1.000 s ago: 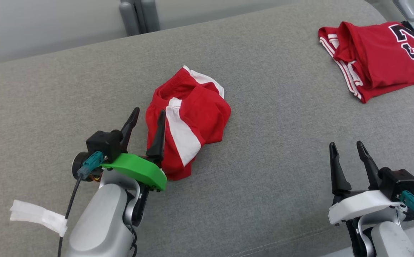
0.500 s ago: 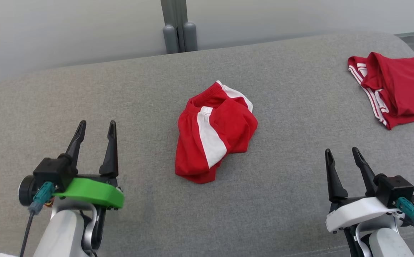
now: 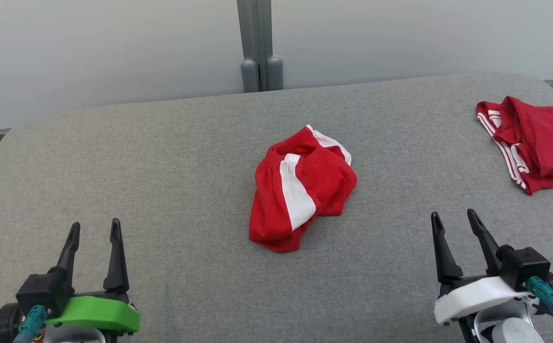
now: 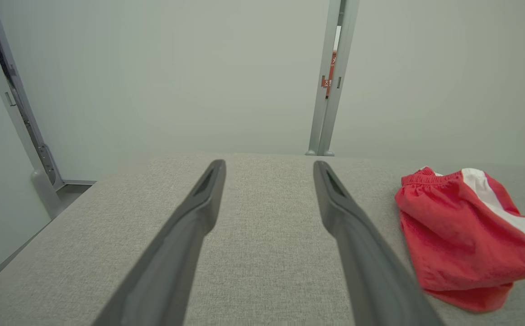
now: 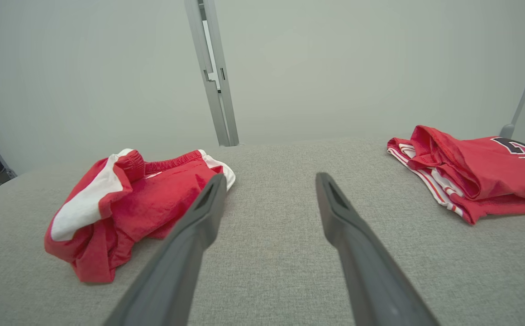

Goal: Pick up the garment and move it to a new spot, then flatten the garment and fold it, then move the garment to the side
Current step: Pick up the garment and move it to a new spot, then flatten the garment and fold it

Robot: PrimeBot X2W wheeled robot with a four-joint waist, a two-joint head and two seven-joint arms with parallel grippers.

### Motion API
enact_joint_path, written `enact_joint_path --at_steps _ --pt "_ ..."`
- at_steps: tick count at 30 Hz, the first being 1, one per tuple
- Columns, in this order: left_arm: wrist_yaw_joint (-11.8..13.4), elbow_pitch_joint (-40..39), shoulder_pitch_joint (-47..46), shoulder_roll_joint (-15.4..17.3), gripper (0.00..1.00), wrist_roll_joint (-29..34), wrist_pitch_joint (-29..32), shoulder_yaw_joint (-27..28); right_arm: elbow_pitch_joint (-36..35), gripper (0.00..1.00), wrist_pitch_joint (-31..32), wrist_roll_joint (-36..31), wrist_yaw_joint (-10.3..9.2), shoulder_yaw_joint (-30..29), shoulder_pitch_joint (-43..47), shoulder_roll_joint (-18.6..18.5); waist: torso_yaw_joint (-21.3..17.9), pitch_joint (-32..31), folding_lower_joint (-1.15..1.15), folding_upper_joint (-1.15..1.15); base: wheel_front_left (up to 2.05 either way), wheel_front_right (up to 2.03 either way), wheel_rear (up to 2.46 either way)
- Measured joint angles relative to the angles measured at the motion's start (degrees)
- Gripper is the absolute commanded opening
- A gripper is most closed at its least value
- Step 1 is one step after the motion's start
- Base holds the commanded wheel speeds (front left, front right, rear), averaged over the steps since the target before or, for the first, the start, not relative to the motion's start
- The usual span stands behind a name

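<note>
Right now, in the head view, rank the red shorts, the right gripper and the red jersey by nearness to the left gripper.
From the left gripper:
1. red shorts, centre.
2. right gripper, lower right.
3. red jersey, far right edge.

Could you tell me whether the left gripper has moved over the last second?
Yes: the left gripper pulled back leftward from the red shorts, now well apart.
</note>
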Motion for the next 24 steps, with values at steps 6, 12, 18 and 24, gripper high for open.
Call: enact_joint_path --at_steps 6,12,18,24 --pt "-0.87 -0.15 1.8 0.15 1.0 1.03 0.0 -0.18 -0.47 1.0 0.0 0.0 0.0 0.41 0.38 -0.19 0.38 -0.44 0.0 0.0 0.0 0.0 0.0" --pt "-1.51 -0.34 2.47 0.16 1.0 1.0 0.0 -0.03 -0.62 1.0 0.0 0.01 0.0 0.75 0.99 -0.22 0.41 -0.36 0.0 0.0 0.0 0.0 0.0" --pt "-2.01 -0.48 2.83 0.03 1.0 0.98 0.0 0.62 -0.64 1.0 0.01 0.11 0.0 0.92 1.09 -0.38 0.29 -0.07 0.0 0.0 0.0 0.0 0.0" --pt "-2.52 -1.03 3.21 -0.53 1.0 1.0 0.0 1.47 -0.56 1.0 0.07 0.2 0.0 1.05 1.11 -0.4 0.22 -0.02 0.0 0.0 0.0 0.0 0.0"
